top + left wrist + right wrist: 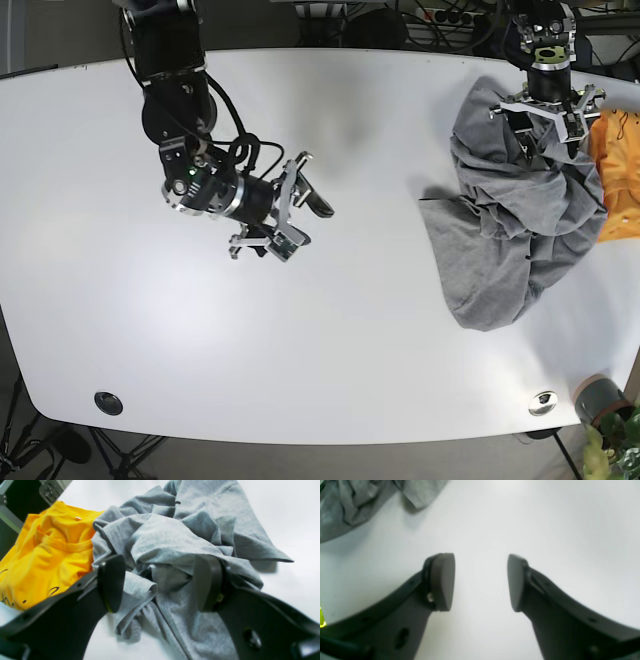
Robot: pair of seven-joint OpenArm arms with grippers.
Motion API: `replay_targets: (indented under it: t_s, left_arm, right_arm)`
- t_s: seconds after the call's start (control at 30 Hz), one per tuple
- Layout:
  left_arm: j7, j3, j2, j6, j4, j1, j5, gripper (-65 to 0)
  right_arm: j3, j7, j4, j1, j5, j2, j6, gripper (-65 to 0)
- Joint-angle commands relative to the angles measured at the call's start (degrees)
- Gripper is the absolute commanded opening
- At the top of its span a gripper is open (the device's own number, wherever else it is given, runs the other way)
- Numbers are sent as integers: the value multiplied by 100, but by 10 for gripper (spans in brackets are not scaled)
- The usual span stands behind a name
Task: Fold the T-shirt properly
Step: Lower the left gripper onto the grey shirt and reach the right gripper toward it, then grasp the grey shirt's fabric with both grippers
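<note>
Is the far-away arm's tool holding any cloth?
No, the right tool is open over bare white table, apart from the grey T-shirt.

On the table point(330, 120), in the base view, the T-shirt point(510, 230) lies crumpled at the right side, with a second shirt point(618, 175) touching its right edge at the table's border. The left gripper point(545, 120) sits over the far part of the T-shirt, its fingers to either side of a raised fold. The right gripper point(290, 215) hangs above bare table left of centre, well apart from both shirts
</note>
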Motion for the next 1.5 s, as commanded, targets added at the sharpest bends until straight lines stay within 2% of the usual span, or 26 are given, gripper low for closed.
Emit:
replay_targets:
  t_s: [0.0,0.13,0.3,0.53,0.67,0.83,0.97,1.17,1.23,1.33,1.4,1.47]
  left_arm:
    - [-147,-37,-37,8,99,26,-25,-254]
    - [-147,-46,-45,8,90,26,-25,-254]
    - [-147,-46,-45,8,90,35,-16,-254]
    - [-147,-54,-45,8,90,61,-16,-254]
    - [-147,-54,-28,8,90,61,-16,-254]
    - [-147,-54,-37,8,90,140,-16,-254]
    - [-147,-54,-28,8,81,140,-16,-254]
    - [-147,-63,-28,8,81,149,-16,-256]
    - [-147,-63,-37,8,81,149,-16,-256]
    - [-147,-63,-37,8,81,167,-16,-256]
    - [-147,-63,-45,0,81,193,-16,-256]
    - [-147,-63,-45,0,81,211,-16,-256]
  right_arm:
    - [-260,124,-189,319,80,-86,8,-273]
    - [-805,150,-752,759,89,-270,8,-243]
    - [-1394,273,-1481,1295,72,-525,8,-246]
    - [-2168,1126,-2545,1814,72,-745,8,-247]
    - [-2335,1574,-3081,1937,-34,-965,8,-249]
    - [-2335,2119,-3679,2025,-799,-1264,8,-249]
    - [-2344,2533,-3952,2034,-1238,-1317,8,-249]
    - [-2335,2761,-4180,2042,-1423,-1405,8,-249]
    - [-2344,3043,-4303,2042,-1423,-1405,-252,-249]
    - [-2361,3385,-4497,2051,-1423,-1405,-515,-249]
    - [-2361,3500,-4637,2060,-1423,-1413,-603,-249]
    - [-2361,3552,-4778,2148,-1423,-1422,-612,-249]
